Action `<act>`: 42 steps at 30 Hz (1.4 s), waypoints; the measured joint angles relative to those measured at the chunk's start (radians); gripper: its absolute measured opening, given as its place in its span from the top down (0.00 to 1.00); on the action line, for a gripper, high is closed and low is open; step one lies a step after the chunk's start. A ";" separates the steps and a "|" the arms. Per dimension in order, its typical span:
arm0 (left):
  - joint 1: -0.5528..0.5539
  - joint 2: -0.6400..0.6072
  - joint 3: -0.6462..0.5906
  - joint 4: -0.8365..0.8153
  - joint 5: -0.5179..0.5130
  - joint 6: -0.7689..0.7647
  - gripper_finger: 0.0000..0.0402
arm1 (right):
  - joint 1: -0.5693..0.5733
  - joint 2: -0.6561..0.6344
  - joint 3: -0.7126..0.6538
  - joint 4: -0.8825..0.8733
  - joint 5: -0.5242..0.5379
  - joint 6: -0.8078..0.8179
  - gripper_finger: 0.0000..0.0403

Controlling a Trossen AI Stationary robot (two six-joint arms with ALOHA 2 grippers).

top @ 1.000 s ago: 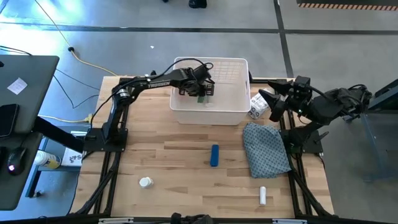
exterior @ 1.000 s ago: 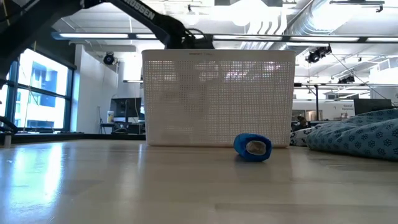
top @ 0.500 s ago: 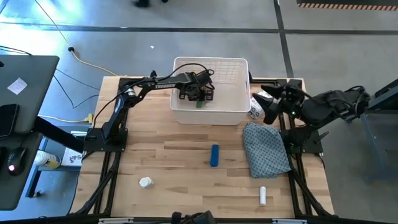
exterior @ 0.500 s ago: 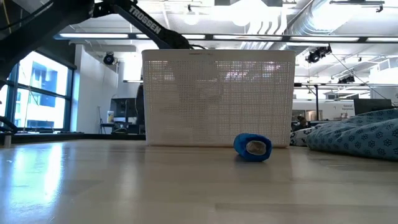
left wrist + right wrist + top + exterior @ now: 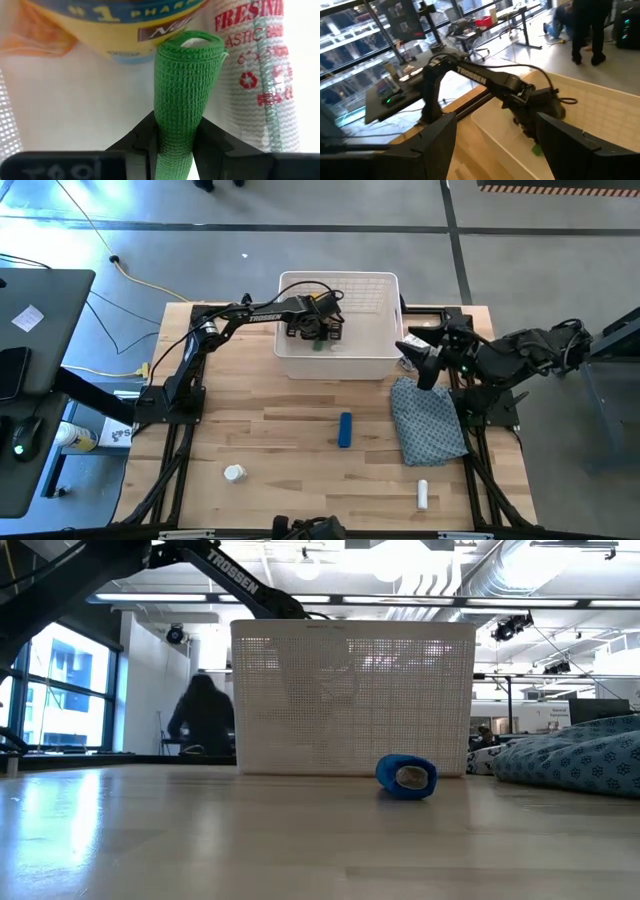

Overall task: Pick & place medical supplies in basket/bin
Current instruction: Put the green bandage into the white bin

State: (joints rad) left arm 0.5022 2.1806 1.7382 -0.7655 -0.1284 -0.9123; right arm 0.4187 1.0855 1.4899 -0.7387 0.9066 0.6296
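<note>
Left wrist view: green roll (image 5: 186,100) between left claw (image 5: 175,145) fingers.

Grey floor (image 5: 520,210) w/ dark seam lines round the wood bench (image 5: 280,430). Yellow cable (image 5: 125,275) on floor at far left. Dark desk (image 5: 40,320) to the left w/ a mouse (image 5: 22,436), green light on it. Low view: big windows (image 5: 60,690) at left, bright daylight; open ceiling w/ ducts (image 5: 500,580) and strip lights (image 5: 400,552). Dark figure, a person (image 5: 203,718), stands behind. More desks and 2 people, one standing, one crouched, in right wrist view.
</note>
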 joint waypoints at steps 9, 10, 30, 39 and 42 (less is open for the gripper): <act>0.000 0.011 0.002 0.001 -0.021 0.018 0.67 | 0.000 0.000 0.000 0.006 -0.079 -0.001 0.36; 0.000 0.012 0.002 0.001 -0.019 0.023 0.67 | 0.000 0.000 0.000 0.012 -0.084 -0.001 0.36; 0.000 0.022 0.002 0.010 -0.064 0.052 0.67 | 0.000 0.000 0.000 0.019 -0.042 0.070 0.36; -0.003 0.025 0.000 0.065 -0.040 0.104 0.67 | 0.000 0.000 0.000 0.022 -0.032 0.069 0.36; 0.005 0.023 0.002 0.047 0.019 0.102 0.63 | 0.000 0.000 0.000 0.024 0.004 0.068 0.36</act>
State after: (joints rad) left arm 0.5069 2.2034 1.7403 -0.7181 -0.1097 -0.8104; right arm 0.4187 1.0855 1.4899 -0.7151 0.9111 0.6972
